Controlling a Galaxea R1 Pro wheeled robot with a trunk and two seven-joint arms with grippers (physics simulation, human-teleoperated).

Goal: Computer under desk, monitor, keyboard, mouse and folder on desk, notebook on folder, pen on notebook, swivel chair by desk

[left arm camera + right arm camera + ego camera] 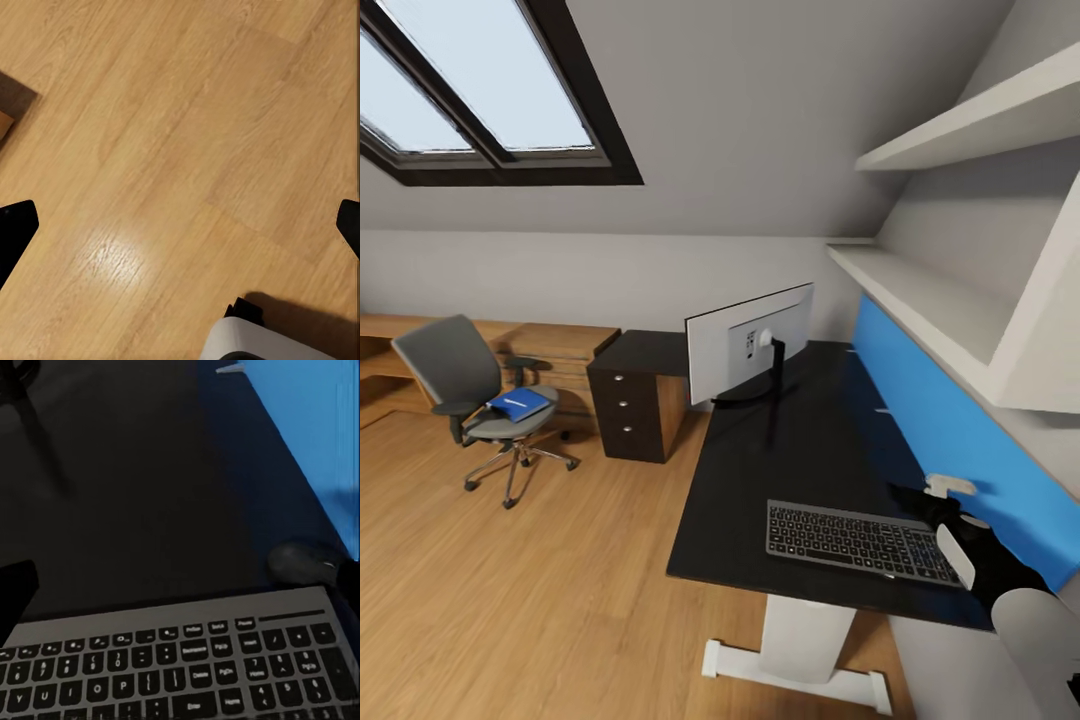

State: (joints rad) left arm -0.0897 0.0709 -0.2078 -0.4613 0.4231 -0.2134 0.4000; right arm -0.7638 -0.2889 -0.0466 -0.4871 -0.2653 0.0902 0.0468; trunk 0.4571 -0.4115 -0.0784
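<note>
The monitor point(748, 355) stands on the black desk point(800, 450) with its white back toward me. The keyboard point(855, 540) lies at the desk's near end. My right gripper point(915, 498) hovers open just past the keyboard's point(180, 675) far right corner. The black mouse point(300, 562) rests on the desk beside that corner, close to one fingertip point(349, 577). At far left, the swivel chair point(455, 385) stands apart from the desk with the blue folder point(518, 404) on its seat. My left gripper point(180, 225) hangs open over the wood floor. The computer, notebook and pen are out of view.
A black drawer unit point(630, 410) adjoins the desk's far left, with a wooden chest point(560, 355) behind the chair. A blue wall panel point(960, 420) and white shelves point(950, 300) line the desk's right side. The white desk leg point(800, 640) stands below; my base point(262, 341) is near.
</note>
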